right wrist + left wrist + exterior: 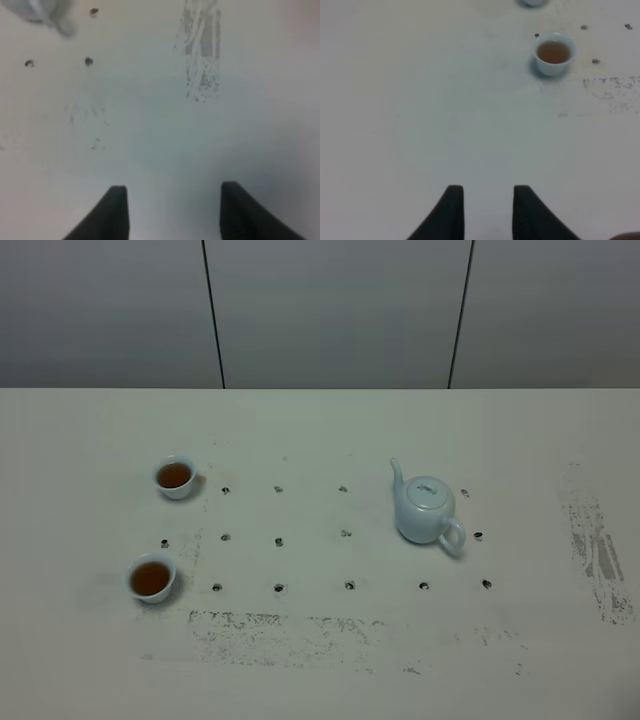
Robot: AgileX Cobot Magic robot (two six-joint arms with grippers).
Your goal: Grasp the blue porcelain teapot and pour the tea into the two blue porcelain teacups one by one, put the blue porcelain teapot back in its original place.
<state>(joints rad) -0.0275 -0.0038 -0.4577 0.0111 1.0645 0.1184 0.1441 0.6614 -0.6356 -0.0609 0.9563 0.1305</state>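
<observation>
teapot: blue porcelain teapot upright on table, right of centre, lid on, handle toward the near right
cups: far teacup and near teacup on left side, both holding brown tea
left gripper: fingers narrowly parted, empty; near teacup well ahead, off to one side
right gripper: fingers partly open, empty; teapot well ahead at frame edge, blurred

Soft, even light falls from overhead, dull and slightly cool. The desk shows no glare, and the teapot and teacups cast only faint, short shadows. The high view is fairly sharp. Both wrist views are hazy, the right one blurrier, its far scuff marks smeared.
</observation>
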